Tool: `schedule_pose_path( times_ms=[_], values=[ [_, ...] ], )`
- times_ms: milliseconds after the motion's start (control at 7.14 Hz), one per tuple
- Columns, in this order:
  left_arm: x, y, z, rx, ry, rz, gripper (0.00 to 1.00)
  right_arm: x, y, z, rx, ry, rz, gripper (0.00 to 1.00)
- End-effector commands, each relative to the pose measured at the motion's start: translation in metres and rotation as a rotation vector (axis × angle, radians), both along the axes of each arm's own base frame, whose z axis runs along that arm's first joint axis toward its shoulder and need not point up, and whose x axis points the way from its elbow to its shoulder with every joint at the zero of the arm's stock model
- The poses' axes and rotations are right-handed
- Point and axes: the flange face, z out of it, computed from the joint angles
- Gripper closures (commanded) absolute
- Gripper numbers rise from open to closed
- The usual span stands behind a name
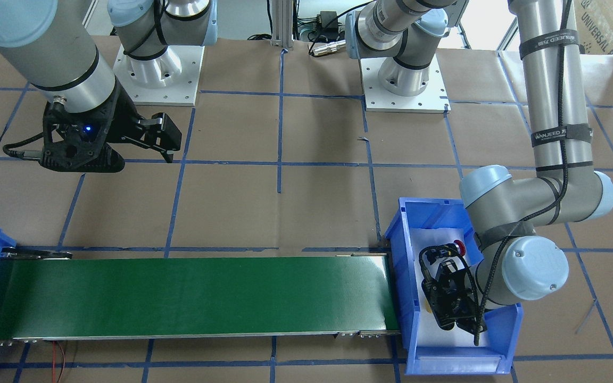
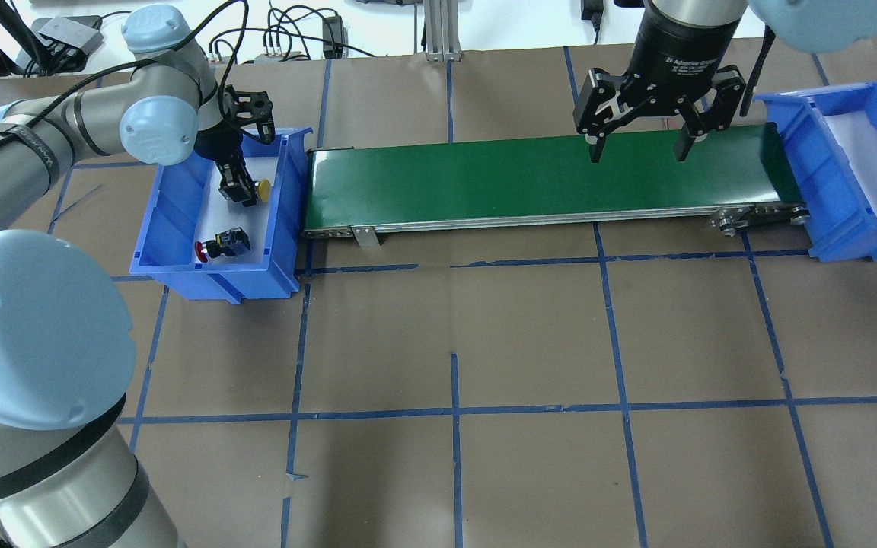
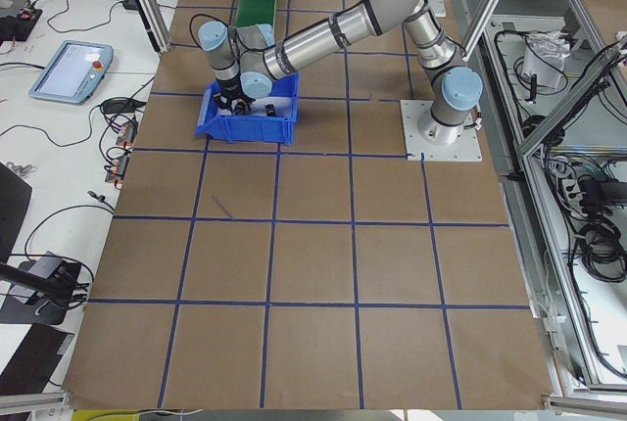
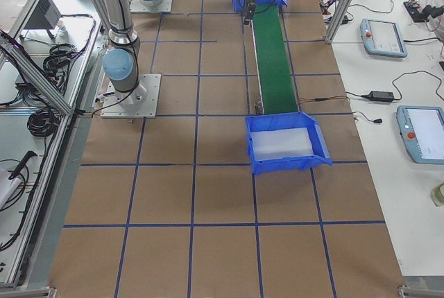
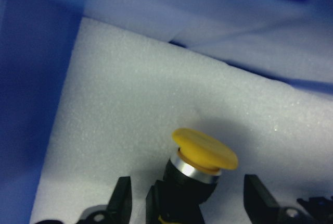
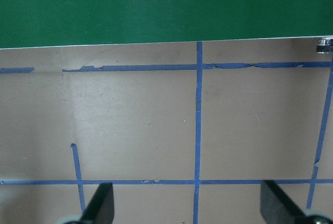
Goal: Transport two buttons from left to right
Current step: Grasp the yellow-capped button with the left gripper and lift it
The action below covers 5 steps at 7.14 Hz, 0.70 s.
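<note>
Sitting inside spread left tool [image 5: 188, 200]: yellow button [image 5: 205, 150].

- This is a robotics lab, set up as an automation test cell.
- Two grey metal robot arms with pale blue joint caps [image 1: 551, 106] stand bolted on white square base plates [image 1: 187, 88].
- The tabletop, covered in brown paper [image 2: 530, 335], is marked into squares with blue tape lines [image 6: 197, 130].
- A long green conveyor belt [image 2: 537, 179] runs between two blue plastic storage bins [image 2: 180, 202].
- One bin holds a red-capped push-button switch [image 2: 218, 246] and a yellow-capped push-button switch [image 5: 204, 153], small industrial parts lying on white foam.
- Flat grey teach pendants with screens [image 4: 381, 37] lie on a white side bench [image 4: 374, 173].
- Silver aluminium profile posts [image 2: 432, 30] frame the cell, and black cable bundles [image 4: 45, 52] crowd its edges.
</note>
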Motion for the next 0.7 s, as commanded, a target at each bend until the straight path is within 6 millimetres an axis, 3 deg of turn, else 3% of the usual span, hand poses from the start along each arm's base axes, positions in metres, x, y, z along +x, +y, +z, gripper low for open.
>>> schedule_pose_path(
  times_ms=[0,280,420,560],
  values=[
    [0.003,-0.003,0.034,-0.055,-0.011,0.095,0.89,0.000,0.000,-0.001,0.000,0.000,0.000,0.00],
    [-0.007,0.016,0.125,-0.175,-0.034,0.291,0.89,0.000,-0.001,0.002,-0.004,-0.002,0.000,0.00],
    [-0.009,0.033,0.155,-0.207,-0.030,0.455,0.89,0.000,-0.001,0.001,-0.003,-0.002,0.000,0.00],
    [-0.017,0.031,0.149,-0.202,-0.021,0.671,0.88,0.000,-0.001,0.001,-0.003,-0.002,0.000,0.00]
  ],
)
